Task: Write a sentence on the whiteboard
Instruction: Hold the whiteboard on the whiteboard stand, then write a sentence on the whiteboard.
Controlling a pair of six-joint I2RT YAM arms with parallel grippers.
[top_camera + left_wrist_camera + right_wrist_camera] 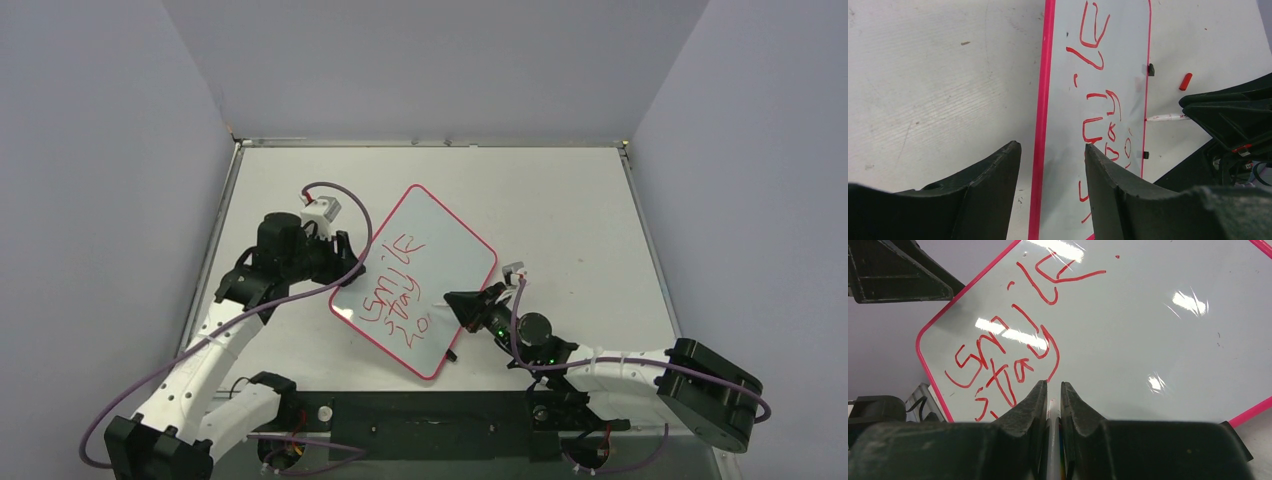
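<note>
The whiteboard [450, 245] lies turned like a diamond on the table, white with a pink border. The sentence [392, 290] is red lettering in its lower left half, reading "Smile", "stay" and the start of a third line. My left gripper [345, 262] is open. Its fingers [998, 175] straddle the board's pink left edge [1043, 100], with nothing clamped. My right gripper [1053, 385] is shut on a white marker [1053, 412]. The marker's tip [1160, 118] is over the board's face, well inside the near right edge [1147, 90], beside the third line.
A red marker cap [1186, 81] lies on the table just off the board's right side. Two small black clips [1151, 69] sit on that edge of the board. Grey walls enclose the white table [560, 190] on three sides.
</note>
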